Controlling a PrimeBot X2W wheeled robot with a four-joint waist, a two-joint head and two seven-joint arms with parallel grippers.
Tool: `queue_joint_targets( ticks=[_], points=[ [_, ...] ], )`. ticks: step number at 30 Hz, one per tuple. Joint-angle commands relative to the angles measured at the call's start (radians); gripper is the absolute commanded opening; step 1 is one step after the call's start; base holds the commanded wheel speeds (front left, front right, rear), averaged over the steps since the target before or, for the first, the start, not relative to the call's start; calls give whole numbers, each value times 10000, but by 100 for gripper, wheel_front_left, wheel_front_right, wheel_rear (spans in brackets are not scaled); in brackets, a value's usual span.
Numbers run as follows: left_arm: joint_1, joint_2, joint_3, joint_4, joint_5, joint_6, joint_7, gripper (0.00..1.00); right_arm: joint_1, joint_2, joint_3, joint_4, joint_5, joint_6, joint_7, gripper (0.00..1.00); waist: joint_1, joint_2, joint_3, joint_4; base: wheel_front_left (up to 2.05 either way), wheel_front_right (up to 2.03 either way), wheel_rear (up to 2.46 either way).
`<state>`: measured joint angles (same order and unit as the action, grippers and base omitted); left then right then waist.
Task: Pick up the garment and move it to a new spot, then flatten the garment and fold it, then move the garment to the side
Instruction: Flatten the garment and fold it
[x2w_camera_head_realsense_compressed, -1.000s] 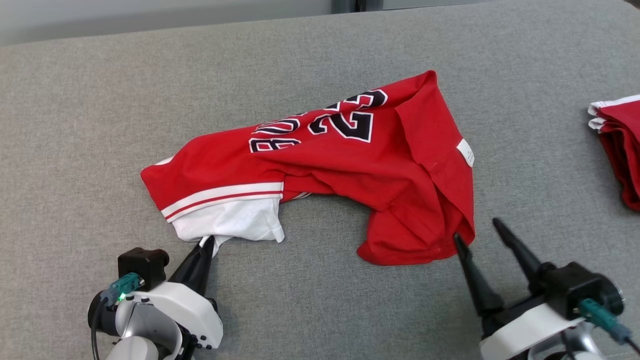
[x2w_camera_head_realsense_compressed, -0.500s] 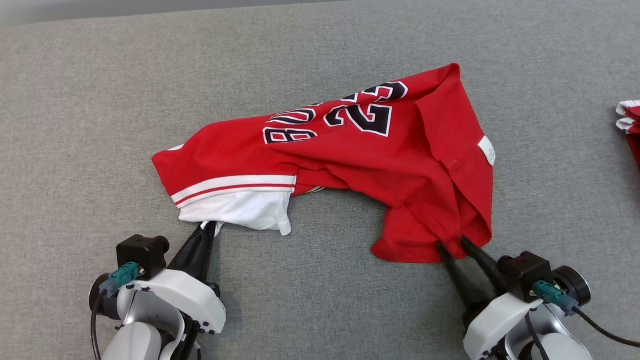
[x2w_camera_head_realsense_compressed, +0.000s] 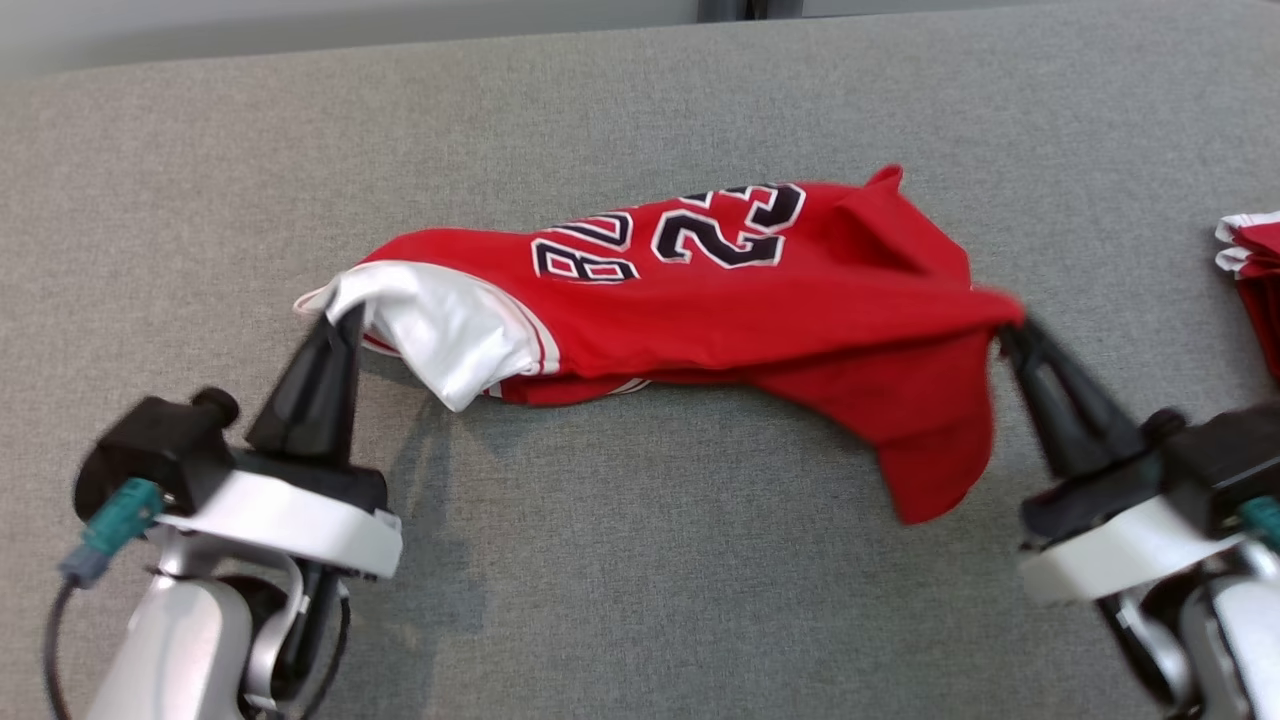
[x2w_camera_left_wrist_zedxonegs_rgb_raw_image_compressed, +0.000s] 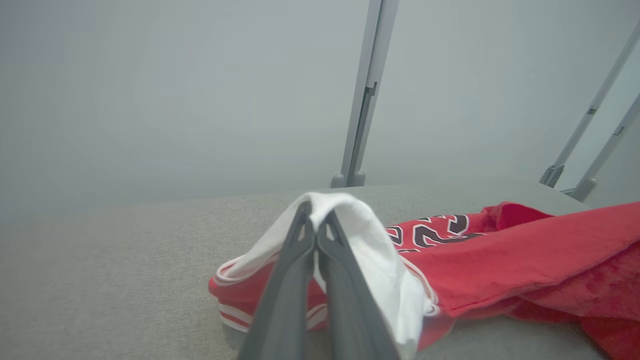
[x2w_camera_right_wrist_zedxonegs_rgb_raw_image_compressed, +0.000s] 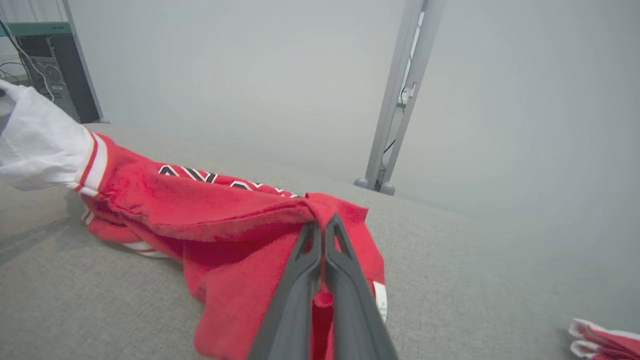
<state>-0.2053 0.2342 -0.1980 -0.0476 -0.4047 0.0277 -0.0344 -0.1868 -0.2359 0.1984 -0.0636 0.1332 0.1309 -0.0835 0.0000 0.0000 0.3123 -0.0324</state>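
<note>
The garment (x2w_camera_head_realsense_compressed: 700, 300) is a red jersey with black-and-white lettering, the number 23 and a white end. It is stretched between my two grippers, with much of it still lying on the grey surface (x2w_camera_head_realsense_compressed: 640, 560). My left gripper (x2w_camera_head_realsense_compressed: 335, 315) is shut on the white end (x2w_camera_left_wrist_zedxonegs_rgb_raw_image_compressed: 350, 235). My right gripper (x2w_camera_head_realsense_compressed: 1010, 335) is shut on a red edge, with a flap (x2w_camera_right_wrist_zedxonegs_rgb_raw_image_compressed: 240, 285) drooping below it. In the left wrist view the left gripper (x2w_camera_left_wrist_zedxonegs_rgb_raw_image_compressed: 315, 225) pinches white cloth. In the right wrist view the right gripper (x2w_camera_right_wrist_zedxonegs_rgb_raw_image_compressed: 322, 225) pinches bunched red cloth.
A stack of folded red-and-white garments (x2w_camera_head_realsense_compressed: 1255, 275) lies at the right edge, also seen as the folded stack (x2w_camera_right_wrist_zedxonegs_rgb_raw_image_compressed: 602, 342) in the right wrist view. Grey frame posts (x2w_camera_left_wrist_zedxonegs_rgb_raw_image_compressed: 362, 95) stand beyond the far edge of the surface.
My right gripper closed on the garment's red edge. Both grippers have risen and lifted the garment's ends off the surface, pulling it taut between them. The left grip stayed shut.
</note>
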Motion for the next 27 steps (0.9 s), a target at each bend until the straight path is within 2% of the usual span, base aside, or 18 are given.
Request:
queue_joint_targets(
  ticks=[1,8,16,21,27],
  points=[
    [-361,178,138,-584,87,78,76,0,-376,-185,-375,-502,-97,-3,96,0,0,0,-153,-9,0,0,0],
    [-1303,601,512,-1778,98,59,349,0,-1467,-614,-1393,-1419,-156,-3,429,0,0,0,-492,53,0,0,0],
    [-3503,1206,1016,-2954,446,101,664,0,-3396,-1443,-2284,-1702,308,-3,739,0,0,0,-908,205,0,0,0],
    [-5070,1502,1098,-3332,652,5,917,0,-4229,-1707,-2460,-1879,537,-3,933,0,0,0,-1098,237,0,0,0],
    [-6365,1644,752,-2937,804,-261,1264,0,-4809,-1831,-2164,-1534,958,-3,1135,0,0,0,-1082,179,0,0,0]
  ],
)
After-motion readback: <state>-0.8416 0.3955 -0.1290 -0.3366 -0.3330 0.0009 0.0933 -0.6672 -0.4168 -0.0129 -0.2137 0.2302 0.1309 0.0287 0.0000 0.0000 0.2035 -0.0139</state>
